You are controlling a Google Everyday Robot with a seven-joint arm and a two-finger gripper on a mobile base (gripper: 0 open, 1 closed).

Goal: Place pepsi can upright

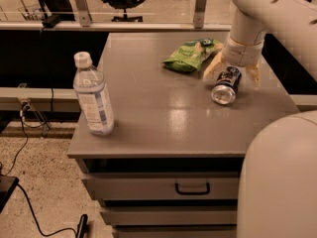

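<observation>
The pepsi can lies on its side on the grey table top at the right, its silver end facing the camera. My gripper hangs from the white arm directly above the can. Its two pale fingers are spread open and straddle the can's far end, one finger on the left and one on the right. The can still rests on the table.
A clear water bottle stands upright at the table's front left. A green snack bag lies just left of the gripper. The table's right edge is close to the can. Drawers sit below the top.
</observation>
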